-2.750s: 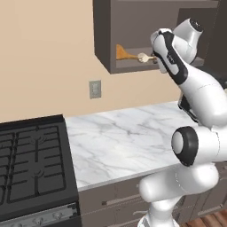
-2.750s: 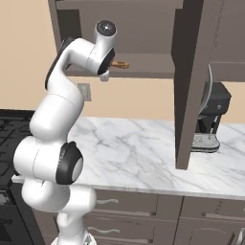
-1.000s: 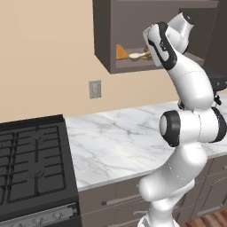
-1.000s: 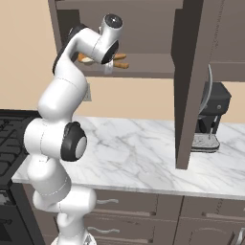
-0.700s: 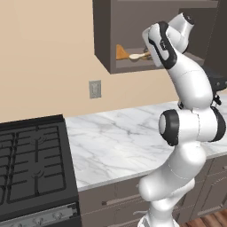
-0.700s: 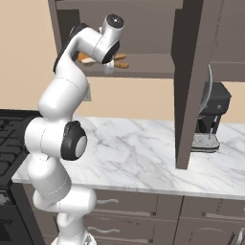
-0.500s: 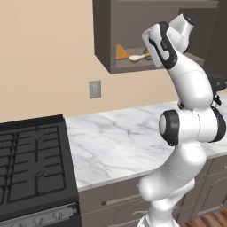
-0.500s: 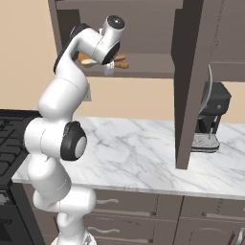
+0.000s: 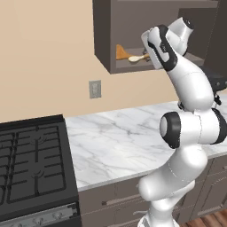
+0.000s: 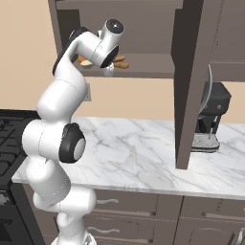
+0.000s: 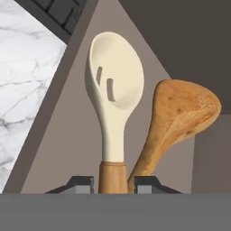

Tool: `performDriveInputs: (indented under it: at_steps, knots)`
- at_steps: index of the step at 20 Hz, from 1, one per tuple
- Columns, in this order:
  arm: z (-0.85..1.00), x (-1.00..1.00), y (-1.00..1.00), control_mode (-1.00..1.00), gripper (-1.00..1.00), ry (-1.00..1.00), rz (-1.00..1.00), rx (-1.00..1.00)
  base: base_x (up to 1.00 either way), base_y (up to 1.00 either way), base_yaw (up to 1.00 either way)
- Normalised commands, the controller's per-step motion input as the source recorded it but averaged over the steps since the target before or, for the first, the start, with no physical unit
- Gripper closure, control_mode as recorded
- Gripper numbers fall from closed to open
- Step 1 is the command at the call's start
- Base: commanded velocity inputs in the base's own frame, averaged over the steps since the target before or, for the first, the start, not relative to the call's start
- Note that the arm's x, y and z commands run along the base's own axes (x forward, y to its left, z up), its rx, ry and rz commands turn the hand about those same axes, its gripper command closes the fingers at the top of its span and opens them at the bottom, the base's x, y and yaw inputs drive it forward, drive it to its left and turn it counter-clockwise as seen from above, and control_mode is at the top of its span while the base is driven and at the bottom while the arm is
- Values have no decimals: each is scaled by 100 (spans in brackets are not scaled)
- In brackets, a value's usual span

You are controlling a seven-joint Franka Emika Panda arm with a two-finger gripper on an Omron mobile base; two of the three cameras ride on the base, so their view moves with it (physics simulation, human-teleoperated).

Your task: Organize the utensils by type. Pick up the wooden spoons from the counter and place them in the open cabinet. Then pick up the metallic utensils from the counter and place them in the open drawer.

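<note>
The hand (image 11: 117,184) is open around the wooden handle of the pale-bowled spoon (image 11: 114,92), its two fingertips (image 11: 80,182) clear of either side of the shaft, reaching into the open cabinet (image 9: 137,66). The slotted bowl points straight ahead of the hand, over the cabinet floor. Just beside it, to one side, lies the second wooden spoon (image 11: 178,118), brown-bowled and already on the shelf. Both look light, stiff and dry, unlikely to slip or break; the straight handle is the sensible place to hold, as the bowl is too broad and curved. Well below the hand stretches the marble counter (image 10: 143,148), with a black cooktop (image 9: 26,164) off to one side.
</note>
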Motion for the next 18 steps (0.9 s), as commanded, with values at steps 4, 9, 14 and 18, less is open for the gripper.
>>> performDriveInputs:
  at_steps: [4,9,14,18]
  knots:
    - [0,18,0,-100,100,-2,0,0,0,0,0]
    - [0,17,0,-100,100,0,0,0,0,0,0]
    - [0,19,0,-100,100,0,1,0,0,0,0]
    - [0,22,0,-100,100,0,2,0,0,0,0]
